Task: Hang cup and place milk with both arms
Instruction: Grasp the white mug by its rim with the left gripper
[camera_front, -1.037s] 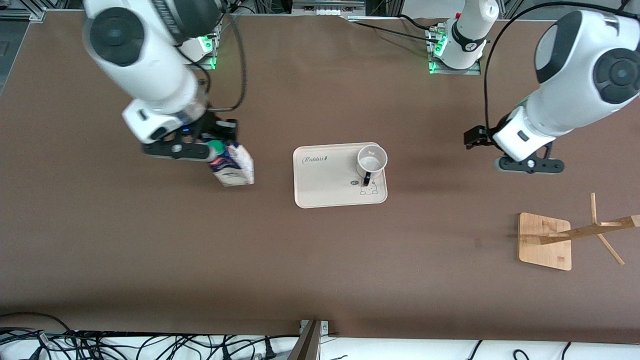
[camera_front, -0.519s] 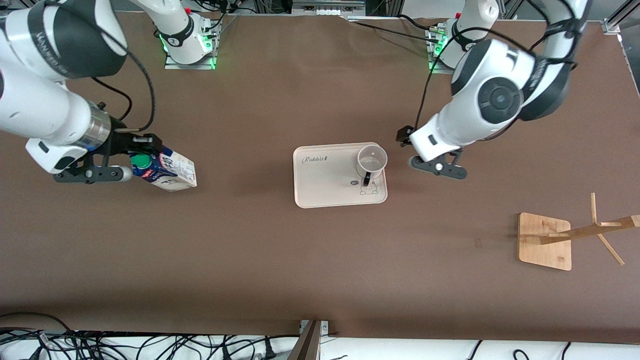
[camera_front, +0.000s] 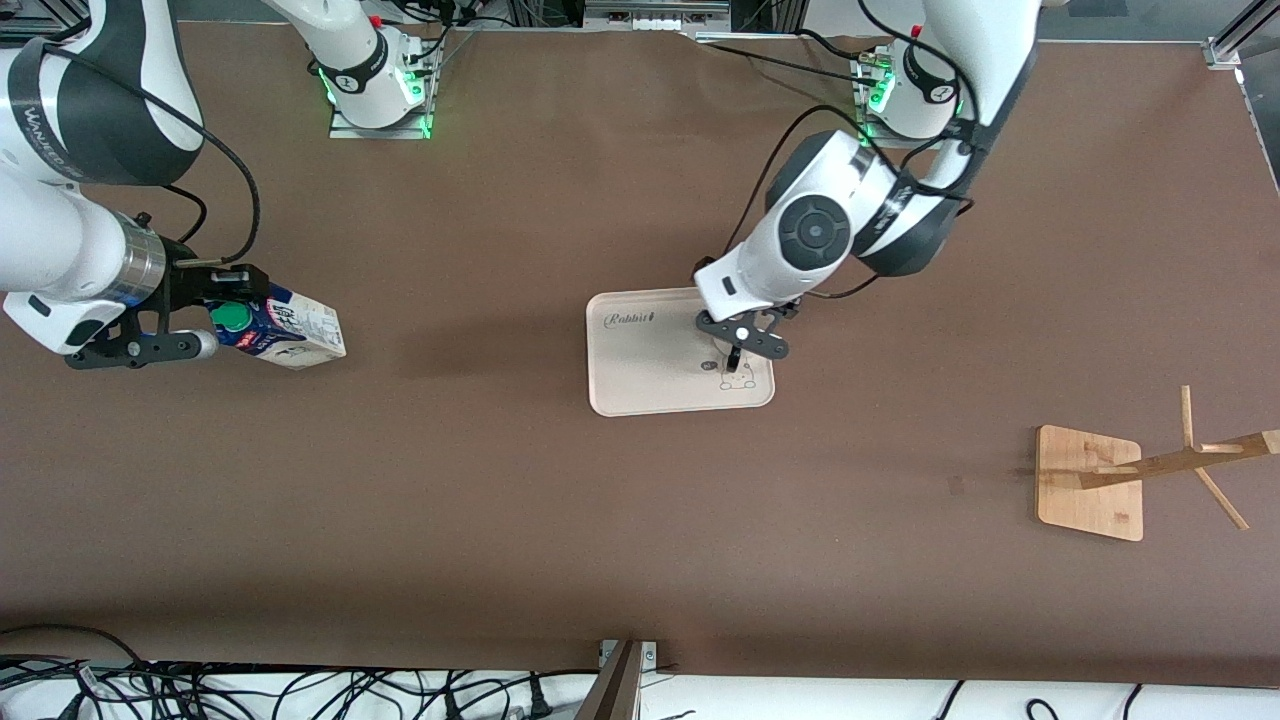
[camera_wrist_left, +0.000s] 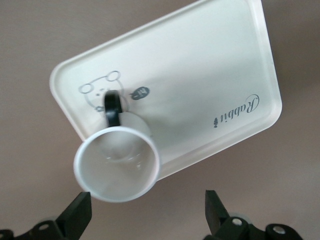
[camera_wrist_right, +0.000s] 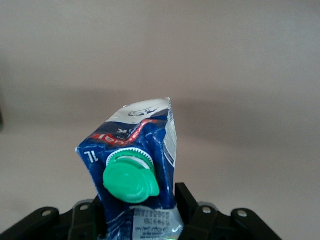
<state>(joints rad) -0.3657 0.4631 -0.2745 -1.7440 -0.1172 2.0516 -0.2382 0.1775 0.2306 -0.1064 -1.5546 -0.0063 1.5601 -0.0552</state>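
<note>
Milk (camera_front: 285, 335) sat pinched in the right gripper (camera_front: 205, 318) over bare table, while the spread-open left gripper (camera_front: 745, 335) hovered above the cup (camera_wrist_left: 118, 164) on the tray (camera_front: 640, 375), probably needing to straddle the rim squarely.

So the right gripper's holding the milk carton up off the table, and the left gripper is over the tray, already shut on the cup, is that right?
Not quite. The left gripper is over the tray but open, its fingers apart above the cup and not touching it; the left wrist view shows this. The right gripper does hold the milk carton up off the table.
</note>
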